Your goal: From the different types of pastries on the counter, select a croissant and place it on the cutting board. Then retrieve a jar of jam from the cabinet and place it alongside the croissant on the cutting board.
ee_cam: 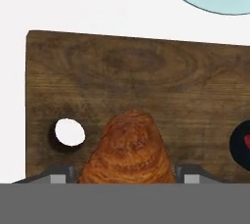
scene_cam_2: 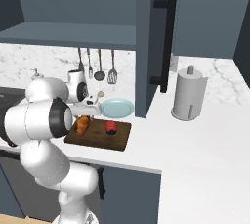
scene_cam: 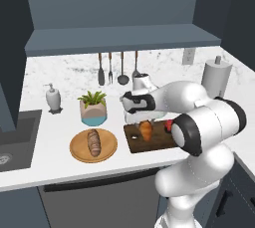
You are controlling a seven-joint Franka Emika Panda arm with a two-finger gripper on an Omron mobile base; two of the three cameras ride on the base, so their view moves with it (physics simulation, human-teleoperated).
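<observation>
We see the gripper point(scene_cam: 145, 124) directly above the cutting board point(scene_cam: 135, 142), with the croissant point(scene_cam: 146, 131) between its two fingers. In the hand view the croissant point(ee_cam: 128, 149) stands between the two finger tips point(ee_cam: 57, 174), and both tips lie against its sides, so the jaws are closed around it. We cannot tell if the pastry touches the board or hangs just over it. It is near the corner of the board point(ee_cam: 141, 81) that has the small hole point(ee_cam: 69, 132).

The jar of jam point(scene_cam_2: 111, 127) already stands on the cutting board point(scene_cam_2: 117, 141), beside the croissant point(scene_cam_2: 83, 125) and toward the board's right end. The dark ridged loaf point(scene_cam: 93, 142) lies on the round wooden plate point(scene_cam: 78, 152), just left of the board on the counter point(scene_cam: 50, 165). A pale blue plate point(scene_cam_2: 117, 106) lies on the counter behind the board, near its far edge. The cabinet point(scene_cam: 119, 37) hangs above the back of the counter.
</observation>
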